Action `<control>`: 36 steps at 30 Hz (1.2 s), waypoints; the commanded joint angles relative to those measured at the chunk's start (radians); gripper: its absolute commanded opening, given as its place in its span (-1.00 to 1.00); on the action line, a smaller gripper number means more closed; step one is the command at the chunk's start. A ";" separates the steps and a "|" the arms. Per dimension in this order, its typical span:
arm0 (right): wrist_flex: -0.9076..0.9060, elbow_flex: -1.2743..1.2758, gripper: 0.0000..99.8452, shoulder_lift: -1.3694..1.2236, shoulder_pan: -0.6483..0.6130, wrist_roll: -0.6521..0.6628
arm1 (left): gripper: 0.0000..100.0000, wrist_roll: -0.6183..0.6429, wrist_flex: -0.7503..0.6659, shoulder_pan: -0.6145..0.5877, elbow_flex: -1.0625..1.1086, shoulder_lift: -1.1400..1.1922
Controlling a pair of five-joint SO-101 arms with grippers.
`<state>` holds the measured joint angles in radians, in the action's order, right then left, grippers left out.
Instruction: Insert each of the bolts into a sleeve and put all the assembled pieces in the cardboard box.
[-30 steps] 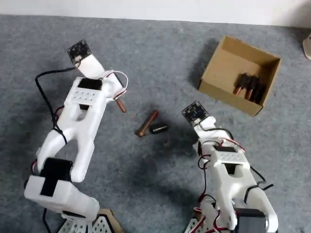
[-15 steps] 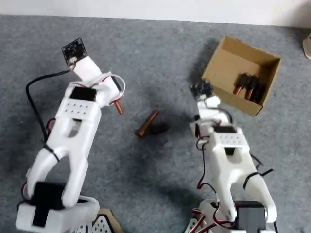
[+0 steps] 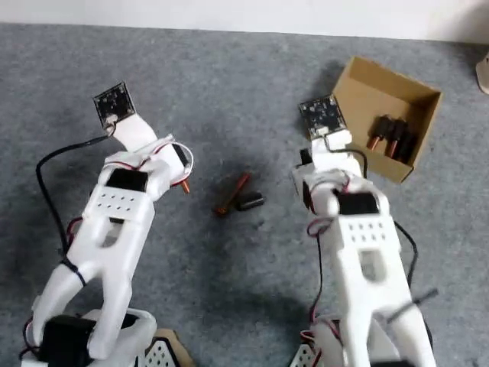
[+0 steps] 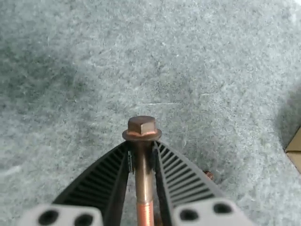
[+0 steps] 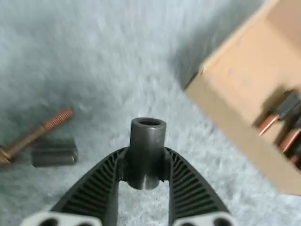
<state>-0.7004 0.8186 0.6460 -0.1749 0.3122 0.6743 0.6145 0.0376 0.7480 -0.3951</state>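
Note:
My left gripper (image 4: 142, 146) is shut on a copper bolt (image 4: 141, 128), gripping the shank just under the hex head. In the high view that bolt (image 3: 184, 186) pokes out beside the left wrist. A black sleeve (image 5: 147, 141) stands upright in my right gripper (image 5: 146, 153), which is shut on it, with the open bore facing the camera. A loose copper bolt (image 3: 231, 193) and a loose black sleeve (image 3: 249, 202) lie side by side on the carpet between the arms. The cardboard box (image 3: 359, 95) at the back right holds assembled pieces (image 3: 390, 136).
Grey carpet covers the whole work area. The box's near wall (image 5: 244, 108) lies close to my right gripper, with the assembled pieces (image 5: 282, 122) behind it. The loose bolt (image 5: 37, 134) and sleeve (image 5: 54, 153) lie to its other side.
The right arm has swung away from its base toward the box with the sleeve. The left arm has shifted slightly, carrying its bolt. The loose bolt and sleeve stayed put.

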 commanded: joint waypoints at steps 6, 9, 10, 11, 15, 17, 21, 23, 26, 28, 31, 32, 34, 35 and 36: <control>0.073 0.183 -0.99 0.303 -0.005 -0.002 | -0.99 -0.009 -0.091 0.033 0.012 -0.065; 0.127 0.277 -0.99 0.378 -0.007 -0.002 | -0.99 -0.011 -0.137 0.053 0.012 -0.065; 0.148 0.306 -0.99 0.403 -0.008 -0.002 | -0.99 -0.011 -0.158 0.058 0.012 -0.065; 0.168 0.334 -0.99 0.429 -0.008 -0.002 | -0.99 -0.011 -0.183 0.061 0.012 -0.065; 0.211 0.423 -0.99 0.538 -0.010 -0.002 | -0.99 -0.011 -0.298 0.061 0.012 -0.065; 0.211 0.458 -0.99 0.584 -0.010 -0.003 | -0.99 -0.034 -0.331 0.061 0.012 -0.065; 0.243 0.538 -0.99 0.687 -0.016 -0.009 | -0.99 -0.055 -0.350 0.084 0.012 -0.067; 0.292 0.604 -0.99 0.750 -0.047 -0.009 | -0.99 -0.055 -0.350 0.110 0.012 -0.067; 0.320 0.699 -0.99 0.855 -0.097 -0.003 | -0.99 -0.054 -0.351 0.140 0.013 -0.067; 0.320 0.742 -0.99 0.934 -0.111 -0.003 | -0.99 -0.054 -0.353 0.151 0.007 -0.067; 0.320 0.789 -0.99 1.043 -0.113 -0.005 | -0.99 -0.052 -0.385 0.156 0.010 -0.073; 0.318 0.806 -0.99 1.070 -0.113 -0.006 | -0.99 -0.052 -0.408 0.156 0.015 -0.085; 0.318 0.842 -0.99 1.122 -0.113 -0.006 | -0.99 -0.052 -0.445 0.154 0.035 -0.124; 0.318 0.855 -0.99 1.145 -0.113 -0.006 | -0.99 -0.052 -0.457 0.156 0.047 -0.151; 0.318 0.869 -0.99 1.165 -0.113 -0.006 | -0.99 -0.052 -0.463 0.160 0.058 -0.182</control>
<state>-0.4150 1.6717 1.7354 -0.2746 0.3122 0.6268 0.2033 0.1757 0.8063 -0.4687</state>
